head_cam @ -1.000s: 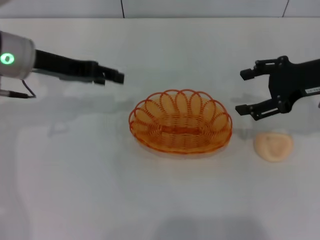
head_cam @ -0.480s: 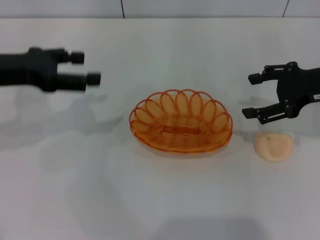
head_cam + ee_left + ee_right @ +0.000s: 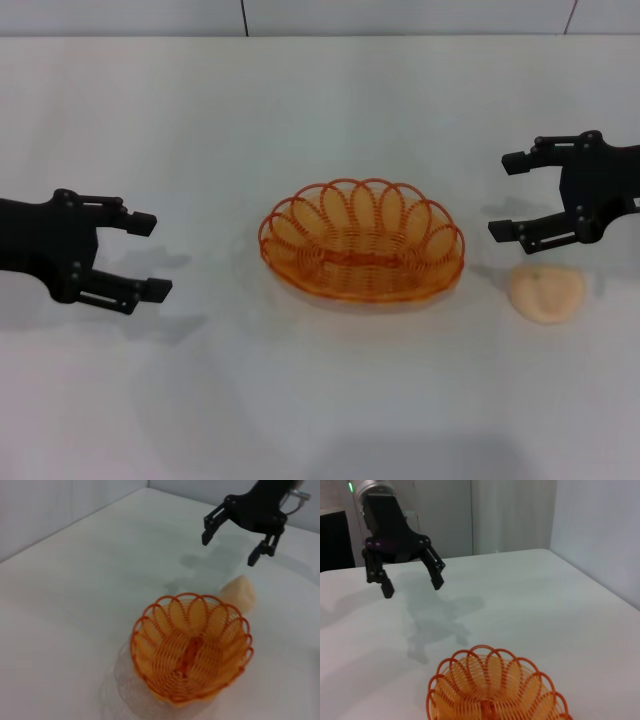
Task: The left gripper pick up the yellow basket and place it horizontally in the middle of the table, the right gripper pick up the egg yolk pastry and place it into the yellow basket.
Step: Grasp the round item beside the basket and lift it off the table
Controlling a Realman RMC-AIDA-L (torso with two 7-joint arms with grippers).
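The yellow basket (image 3: 361,252) lies lengthwise across the middle of the white table (image 3: 320,400), empty; it also shows in the left wrist view (image 3: 191,650) and the right wrist view (image 3: 495,687). The egg yolk pastry (image 3: 546,292) lies on the table just right of the basket, and shows in the left wrist view (image 3: 239,593). My left gripper (image 3: 150,256) is open and empty, well left of the basket; it shows in the right wrist view (image 3: 410,582). My right gripper (image 3: 507,195) is open and empty, above and just behind the pastry; it shows in the left wrist view (image 3: 230,544).
A wall with a vertical seam (image 3: 244,17) runs behind the table's far edge. Walls also stand beyond the table's edges in both wrist views.
My left gripper has swung back from beside the basket to the left and down toward the front, turning so both open fingers show. My right gripper has shifted slightly right. Basket and pastry have not moved.
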